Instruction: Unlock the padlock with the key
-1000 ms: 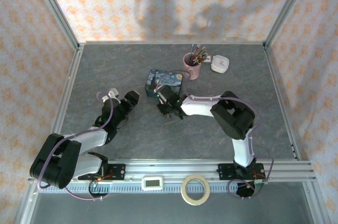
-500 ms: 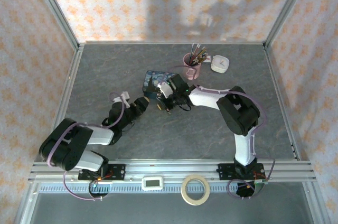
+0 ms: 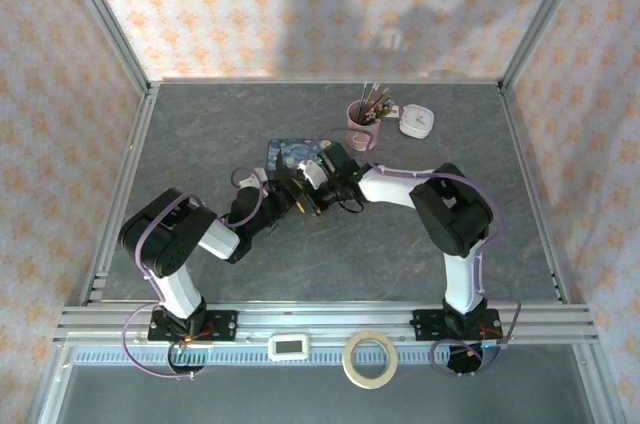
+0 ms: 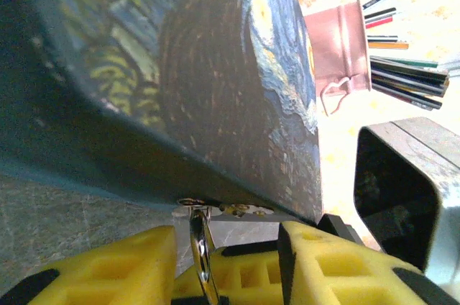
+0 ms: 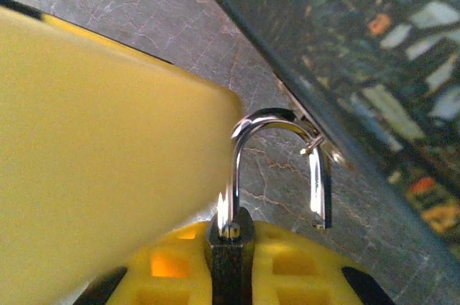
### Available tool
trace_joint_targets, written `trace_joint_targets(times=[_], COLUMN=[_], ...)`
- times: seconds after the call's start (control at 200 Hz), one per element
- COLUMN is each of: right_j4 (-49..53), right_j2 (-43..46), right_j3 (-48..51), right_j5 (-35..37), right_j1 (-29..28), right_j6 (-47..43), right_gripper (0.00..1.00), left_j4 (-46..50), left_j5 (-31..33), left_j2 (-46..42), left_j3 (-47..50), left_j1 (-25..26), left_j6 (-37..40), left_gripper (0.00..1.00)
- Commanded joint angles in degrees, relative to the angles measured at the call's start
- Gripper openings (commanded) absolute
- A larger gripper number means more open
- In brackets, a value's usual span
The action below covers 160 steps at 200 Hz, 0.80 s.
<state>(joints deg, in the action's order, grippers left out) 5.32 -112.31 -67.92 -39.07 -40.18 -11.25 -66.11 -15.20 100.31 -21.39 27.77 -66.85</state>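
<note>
Padlock (image 5: 230, 269) is at the near side of the blue tin (image 3: 290, 151), about mid-bench (image 3: 200, 134). The right pincer (image 3: 320, 194) is pinching its dark body. The shackle (image 5: 231, 183) is hooked through the tin's hasp (image 4: 244, 210), with one leg hanging free of the body. Left pincer (image 3: 288, 200) is right beside it, yellow fingers (image 4: 93, 269) either side of the shackle. It's not gripping anything yet.

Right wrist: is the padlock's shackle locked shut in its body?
No, on the padlock one leg of the shackle sits in the body while the other leg's tip hangs free outside it.
</note>
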Motion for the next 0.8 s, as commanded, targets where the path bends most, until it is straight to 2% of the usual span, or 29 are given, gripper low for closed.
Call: trace_joint_targets(times=[0.0, 0.075, 0.25, 0.54, 0.566, 0.636, 0.691, 0.726, 0.796], right_j4=[-1.53, -2.03, -2.68, -4.45, -4.44, -4.27, -3.55, -2.96, -1.39], right_j2=[2.36, 2.52, 2.72, 4.21, 4.22, 4.28, 4.43, 4.67, 5.63], right_j3=[1.43, 1.74, 2.09, 3.05, 2.93, 2.73, 2.54, 2.59, 2.53], right_j5=[-1.77, -2.12, -2.99, -3.8, -3.96, -4.35, -4.21, -3.65, -2.67], right_j1=[-0.07, -0.07, -0.07, -0.07, -0.07, -0.07, -0.07, -0.07, 0.06], right_j6=[-0.81, -0.63, -0.27, -0.25, -0.19, -0.02, 0.07, 0.24, 1.13], right_gripper=[0.0, 0.0, 0.0, 0.0, 0.0, 0.0, 0.0, 0.05, 0.22], left_j4=[-3.4, -2.87, -3.3, -3.99, -3.95, -3.88, -3.65, -3.45, -2.24], left_j5=[2.84, 3.13, 3.13, 1.6, 1.63, 1.49, 1.56, 1.68, 2.08], left_j2=[1.44, 2.15, 3.78, 5.94, 6.03, 6.29, 6.26, 6.09, 5.43], left_j3=[-1.35, -1.77, -2.25, -2.89, -2.92, -3.13, -3.22, -3.3, -3.23], left_j1=[0.27, 0.31, 0.27, 0.33, 0.31, 0.27, 0.21, 0.18, 0.14], left_j6=[-0.77, -0.49, -0.13, -0.05, 0.05, 0.3, 0.49, 0.74, 1.39], left_gripper=[0.35, 0.31, 0.14, 0.15, 0.13, 0.0, 0.0, 0.0, 0.0])
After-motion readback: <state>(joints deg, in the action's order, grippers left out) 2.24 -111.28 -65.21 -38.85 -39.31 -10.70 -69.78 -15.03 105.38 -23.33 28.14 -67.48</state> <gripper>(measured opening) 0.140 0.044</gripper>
